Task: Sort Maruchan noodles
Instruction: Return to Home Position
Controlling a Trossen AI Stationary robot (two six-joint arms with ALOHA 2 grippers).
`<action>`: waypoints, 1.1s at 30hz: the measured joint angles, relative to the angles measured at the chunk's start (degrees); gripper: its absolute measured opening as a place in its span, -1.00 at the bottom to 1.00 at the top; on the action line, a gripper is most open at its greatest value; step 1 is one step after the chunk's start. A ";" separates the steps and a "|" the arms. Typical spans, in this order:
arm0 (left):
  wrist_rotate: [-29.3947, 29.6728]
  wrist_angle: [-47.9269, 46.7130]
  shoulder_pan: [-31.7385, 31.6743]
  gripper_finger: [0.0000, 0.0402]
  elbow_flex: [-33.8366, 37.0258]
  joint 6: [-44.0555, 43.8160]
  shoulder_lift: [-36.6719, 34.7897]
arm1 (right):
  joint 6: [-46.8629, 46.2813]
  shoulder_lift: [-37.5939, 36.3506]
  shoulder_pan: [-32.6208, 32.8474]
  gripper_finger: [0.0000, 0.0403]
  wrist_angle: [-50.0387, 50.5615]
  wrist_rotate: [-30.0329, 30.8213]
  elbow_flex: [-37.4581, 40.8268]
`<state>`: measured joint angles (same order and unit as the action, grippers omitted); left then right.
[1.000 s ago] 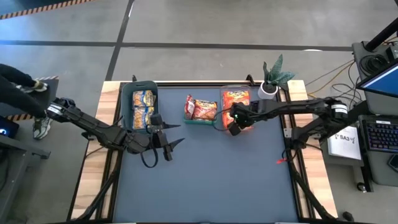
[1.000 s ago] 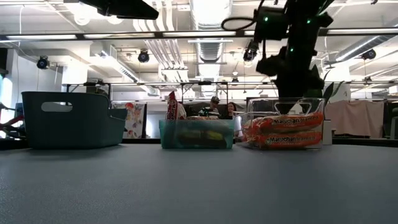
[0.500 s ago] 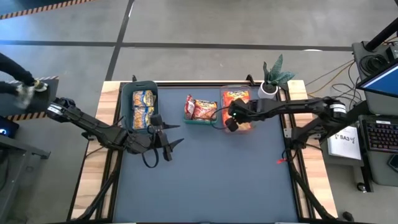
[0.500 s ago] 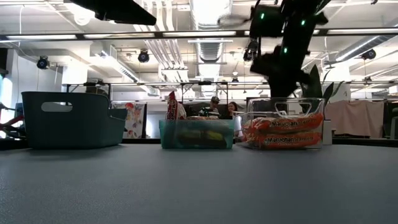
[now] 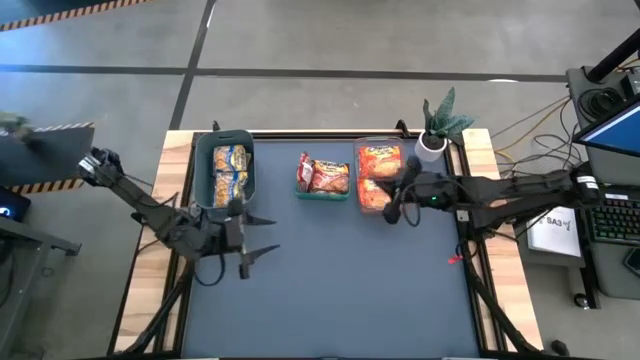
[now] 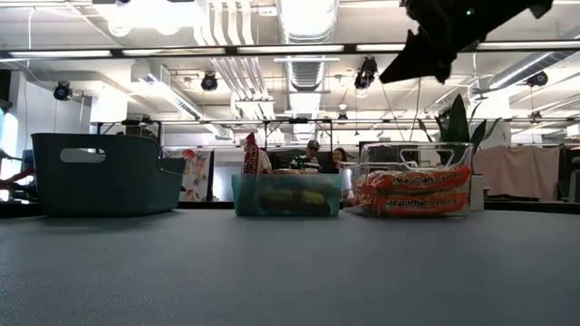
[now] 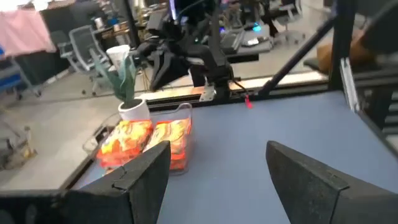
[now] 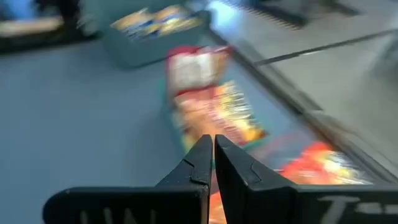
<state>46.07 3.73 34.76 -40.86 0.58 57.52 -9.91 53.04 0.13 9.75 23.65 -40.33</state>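
High up, straight down on the whole table (image 5: pixel 330 290), both arms and the floor around it. Low, at table-top height, near the surface, level toward the dark bin (image 6: pixel 100 172), teal bin (image 6: pixel 285 195), transparent bin (image 6: pixel 408 156) and the room behind. On the left wrist, past the spread left gripper (image 7: pixel 217 149), across the table to that transparent bin and the potted plant (image 7: pixel 124 78), both shared with the high and low views. On the right wrist, past the pressed-together right gripper (image 8: pixel 214 155), close above the noodle packs (image 8: pixel 214 115).
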 joint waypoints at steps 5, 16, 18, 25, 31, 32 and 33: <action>5.45 -7.86 3.72 0.23 0.03 -7.38 -2.82 | -11.24 -5.32 0.23 -0.96 0.76 1.06 0.98; 6.42 -16.09 3.64 0.06 7.76 -11.71 -13.02 | 10.43 -14.76 1.76 -0.96 -19.47 -15.48 18.15; 6.46 -13.69 3.36 -0.03 11.43 -13.05 -17.03 | 10.47 -16.53 1.74 -0.96 -23.68 -15.57 21.61; 6.42 -1.37 3.23 -0.45 23.18 -9.00 -30.57 | 9.70 -23.89 1.70 -0.95 -28.27 -19.29 27.34; 6.44 1.27 2.77 -0.81 28.31 -3.84 -41.69 | 9.81 -30.63 1.72 -0.95 -28.21 -20.67 29.94; 6.44 1.28 2.74 -0.86 28.85 -3.21 -43.47 | 9.83 -31.52 1.74 -0.96 -28.21 -20.85 30.29; 6.44 1.28 2.74 -0.91 29.37 -2.62 -45.16 | 9.87 -32.37 1.73 -0.96 -28.07 -21.16 30.61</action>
<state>52.51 5.01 37.50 -11.49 -2.04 12.36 -0.04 20.67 1.86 -18.31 2.50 -9.72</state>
